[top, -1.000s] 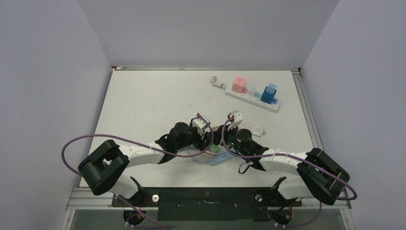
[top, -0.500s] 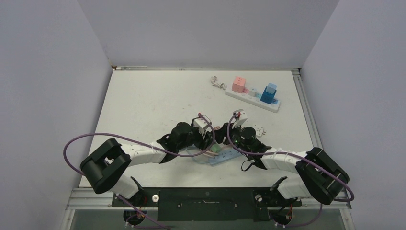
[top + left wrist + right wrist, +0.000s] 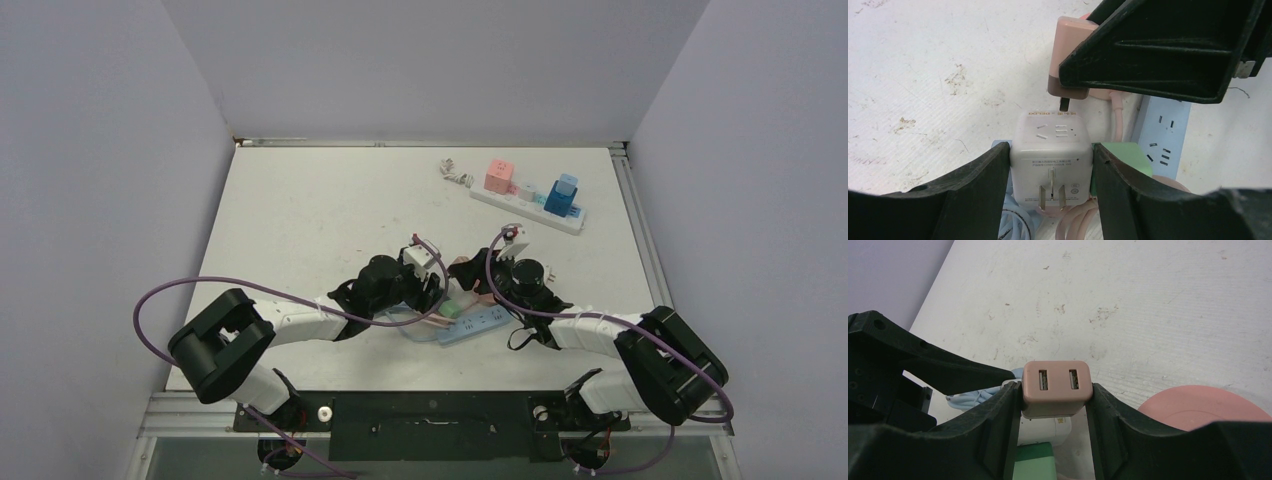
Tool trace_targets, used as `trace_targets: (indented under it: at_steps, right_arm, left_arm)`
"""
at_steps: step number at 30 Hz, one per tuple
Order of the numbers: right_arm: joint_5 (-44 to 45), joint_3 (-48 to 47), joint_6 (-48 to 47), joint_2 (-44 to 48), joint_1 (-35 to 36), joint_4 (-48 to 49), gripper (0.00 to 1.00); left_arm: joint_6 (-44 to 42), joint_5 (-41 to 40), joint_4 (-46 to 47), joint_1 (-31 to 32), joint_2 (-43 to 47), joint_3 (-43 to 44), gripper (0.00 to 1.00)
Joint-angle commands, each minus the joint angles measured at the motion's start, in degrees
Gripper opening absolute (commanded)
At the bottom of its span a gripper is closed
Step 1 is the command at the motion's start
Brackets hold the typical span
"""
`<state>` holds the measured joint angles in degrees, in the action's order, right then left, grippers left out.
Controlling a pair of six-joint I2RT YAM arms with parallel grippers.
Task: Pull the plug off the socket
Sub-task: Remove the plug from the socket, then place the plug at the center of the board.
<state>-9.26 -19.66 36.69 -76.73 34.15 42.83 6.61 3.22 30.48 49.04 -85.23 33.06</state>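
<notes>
Plug (image 3: 1056,387) looks out of the socket (image 3: 1051,132), or as good as.

- **Nearest:** a light-blue power strip (image 3: 478,323) lies flat on the surface (image 3: 300,210).
- **Just beyond:** the left end effector (image 3: 1050,150) pinches the socket, a white cube, by two opposite sides. A green block (image 3: 1125,157) touches the cube's side.
- **Next out:** the right end effector (image 3: 1055,390) clamps the pink plug by its flanks, USB ports facing its wrist camera.
- **Gap:** the left wrist view shows a bare prong (image 3: 1064,104) between plug body and cube. Its tip sits right at the cube's top edge, so I can't tell if it is fully clear.
- **Judgement:** extraction is basically done. What's left is a clean separation, then maybe setting things down.
- **Far side:** a white strip (image 3: 527,208) carries a pink cube (image 3: 499,176) and a blue cube (image 3: 562,196), well apart from both arms.
</notes>
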Motion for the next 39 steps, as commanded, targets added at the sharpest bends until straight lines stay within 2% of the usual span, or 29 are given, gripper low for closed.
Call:
trace_targets:
  at_steps: [1,5,9,14,19,23,26,29,33,39]
  right_arm:
    - [-0.2,0.2,-0.1,0.4,0.0,3.3,0.05]
    - [0.4,0.2,-1.0,1.3,0.0,2.6,0.05]
    - [4.3,-0.5,-3.7,5.5,0.0,-2.4,0.05]
    - [12.0,-3.0,-6.5,15.4,-3.3,-17.4,0.05]
    - [13.0,-6.4,-6.4,22.9,-11.2,-36.1,0.05]
    - [11.5,-10.8,-6.8,20.8,-18.8,-51.6,0.05]
    - [5.8,-11.9,-7.6,18.6,-24.0,-57.7,0.05]
    - [2.4,-12.3,-7.7,17.8,-27.0,-60.2,0.05]
    - [4.3,-12.7,-6.9,16.1,-28.1,-63.4,0.06]
    - [3.9,-12.0,-6.2,12.2,-29.2,-63.2,0.15]
  left_arm:
    - [0.4,1.3,-1.9,0.6,-0.5,0.1,0.00]
    - [0.6,1.3,-1.8,0.5,0.0,0.1,0.00]
    - [1.0,-0.3,-1.9,0.4,1.4,0.1,0.00]
    - [2.5,-2.8,-6.2,-0.6,2.8,2.7,0.00]
    - [4.8,-2.8,-11.6,-3.3,3.2,6.1,0.00]
    - [6.7,-1.7,-16.9,-5.2,2.5,9.3,0.00]
    - [8.2,-0.1,-19.7,-6.3,2.1,11.3,0.00]
    - [9.5,0.7,-20.6,-6.8,2.5,12.0,0.00]
    - [10.4,0.4,-21.3,-7.0,4.4,12.1,0.00]
    - [11.5,0.0,-20.4,-7.0,7.6,10.9,0.00]
